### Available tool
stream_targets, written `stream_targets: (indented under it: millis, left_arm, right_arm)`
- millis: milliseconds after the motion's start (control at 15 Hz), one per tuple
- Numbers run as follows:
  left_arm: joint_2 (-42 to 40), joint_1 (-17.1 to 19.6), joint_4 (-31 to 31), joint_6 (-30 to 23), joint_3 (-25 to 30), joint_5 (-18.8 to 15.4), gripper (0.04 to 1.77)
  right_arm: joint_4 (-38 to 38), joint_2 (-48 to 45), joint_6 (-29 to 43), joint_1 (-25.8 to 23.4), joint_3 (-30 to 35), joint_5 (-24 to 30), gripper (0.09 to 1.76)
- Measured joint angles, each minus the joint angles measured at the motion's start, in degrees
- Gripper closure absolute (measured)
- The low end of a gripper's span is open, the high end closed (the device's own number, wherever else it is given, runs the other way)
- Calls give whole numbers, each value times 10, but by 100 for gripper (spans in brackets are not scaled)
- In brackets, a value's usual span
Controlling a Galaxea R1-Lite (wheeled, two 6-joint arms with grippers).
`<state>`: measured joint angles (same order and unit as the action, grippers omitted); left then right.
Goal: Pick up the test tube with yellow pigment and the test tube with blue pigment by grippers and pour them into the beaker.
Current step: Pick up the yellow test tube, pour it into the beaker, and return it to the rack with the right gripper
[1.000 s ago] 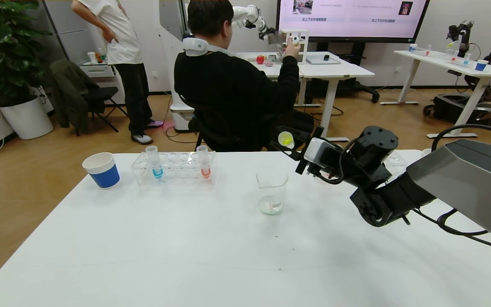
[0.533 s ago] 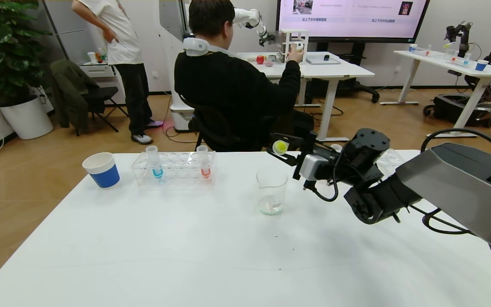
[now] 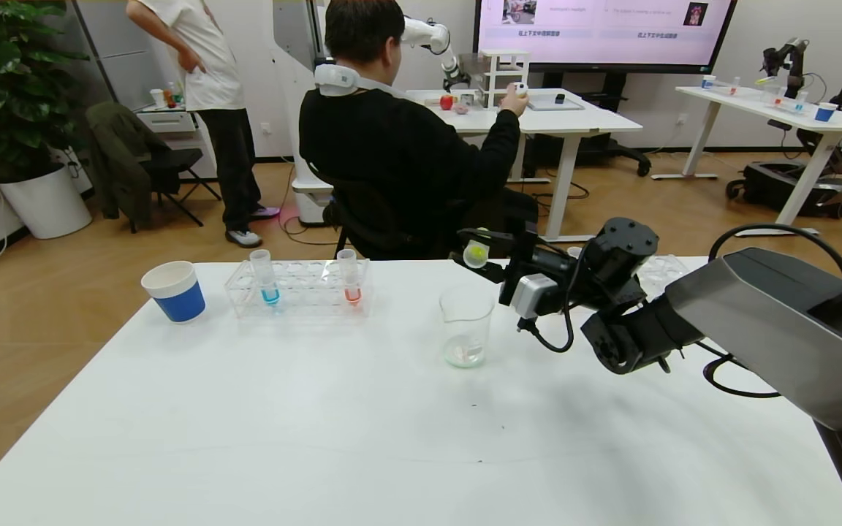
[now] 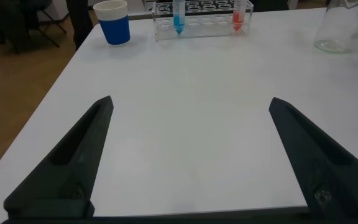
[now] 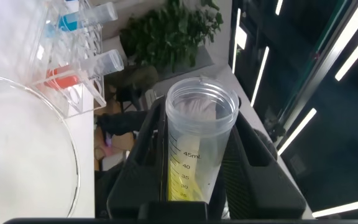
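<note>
The test tube with yellow pigment point(image 3: 476, 253) lay tipped in the clenched right gripper point(image 3: 485, 252), above and just behind the beaker point(image 3: 465, 326) on the table point(image 3: 362, 431). The test tube with blue pigment point(image 3: 265, 277) stood upright in the rack point(image 3: 300, 288). The left gripper point(image 4: 191, 158) hovered released over the table's near side.

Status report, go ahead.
Right gripper holds the yellow tube beside the beaker. Left gripper open, idle. Blue tube racked. Path clear.
</note>
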<state>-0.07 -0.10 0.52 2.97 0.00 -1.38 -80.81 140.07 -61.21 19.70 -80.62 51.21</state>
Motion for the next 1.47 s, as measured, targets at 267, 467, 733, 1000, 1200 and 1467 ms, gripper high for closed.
stream_targets:
  millis: [267, 467, 733, 1000, 1200, 1467]
  left_arm:
    - [0, 0, 0, 0, 0, 0, 6]
    - [0, 0, 0, 0, 0, 0, 6]
    - [0, 0, 0, 0, 0, 0, 6]
    - [0, 0, 0, 0, 0, 0, 6]
    - [0, 0, 0, 0, 0, 0, 6]
    - [0, 0, 0, 0, 0, 0, 6]
  right_arm:
    - [7, 9, -51, -6, -12, 12, 134]
    - [8, 13, -87, -14, -13, 12, 134]
    - [7, 19, -110, -16, -12, 12, 134]
    - [9, 22, -124, -14, -13, 12, 134]
    - [34, 23, -156, -15, -20, 13, 134]
    - [90, 17, -215, -15, -41, 17, 134]
